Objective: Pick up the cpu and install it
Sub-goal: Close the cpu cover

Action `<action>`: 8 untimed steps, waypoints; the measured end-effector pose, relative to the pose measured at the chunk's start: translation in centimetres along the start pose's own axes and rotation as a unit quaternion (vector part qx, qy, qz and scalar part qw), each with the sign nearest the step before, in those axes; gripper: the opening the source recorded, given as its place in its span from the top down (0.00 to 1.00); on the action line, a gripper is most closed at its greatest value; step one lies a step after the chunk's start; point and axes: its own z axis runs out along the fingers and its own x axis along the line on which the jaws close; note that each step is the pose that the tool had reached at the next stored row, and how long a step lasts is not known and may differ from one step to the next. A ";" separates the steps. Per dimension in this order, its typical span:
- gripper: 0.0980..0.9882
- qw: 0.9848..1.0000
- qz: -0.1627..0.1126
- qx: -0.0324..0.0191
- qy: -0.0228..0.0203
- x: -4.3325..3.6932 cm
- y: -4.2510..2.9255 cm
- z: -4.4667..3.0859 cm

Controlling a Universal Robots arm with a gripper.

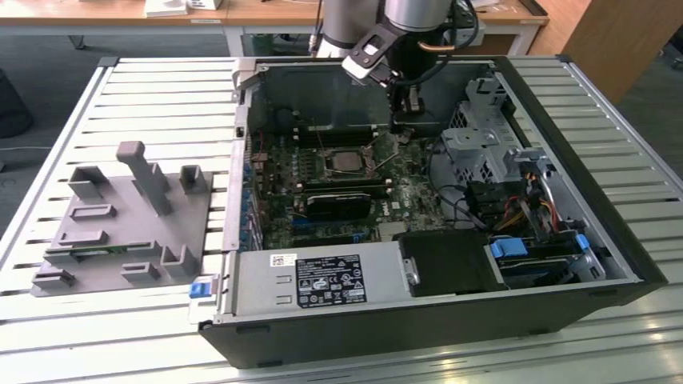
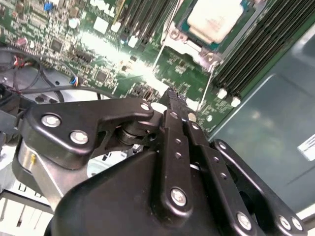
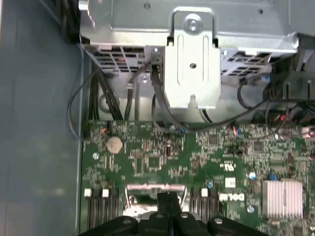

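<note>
The cpu (image 1: 344,162) lies flat in the motherboard socket, its pale silvery top (image 2: 214,19) facing up inside the metal frame (image 2: 173,34). My gripper (image 1: 398,128) hangs inside the open computer case, just off the socket toward the exterior view's right and the case's back wall. In both wrist views its black fingers are pressed together at the tip (image 2: 172,94) (image 3: 167,197), with nothing between them, a little above the green board (image 3: 152,162).
A grey plastic tray (image 1: 117,224) with upright pegs sits on the slatted table at the exterior view's left. Inside the case are a power supply (image 1: 320,280), a metal drive cage (image 1: 481,144), loose cables (image 3: 98,103) and a finned heatsink (image 3: 283,196).
</note>
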 end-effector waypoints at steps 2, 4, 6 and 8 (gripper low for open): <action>0.99 1.000 0.000 0.001 0.000 0.02 0.28 0.26; 0.99 1.000 0.000 0.002 0.000 0.03 0.50 0.53; 0.99 1.000 0.000 0.003 0.000 0.05 0.78 0.83; 0.99 1.000 0.000 0.005 0.000 0.13 1.15 1.13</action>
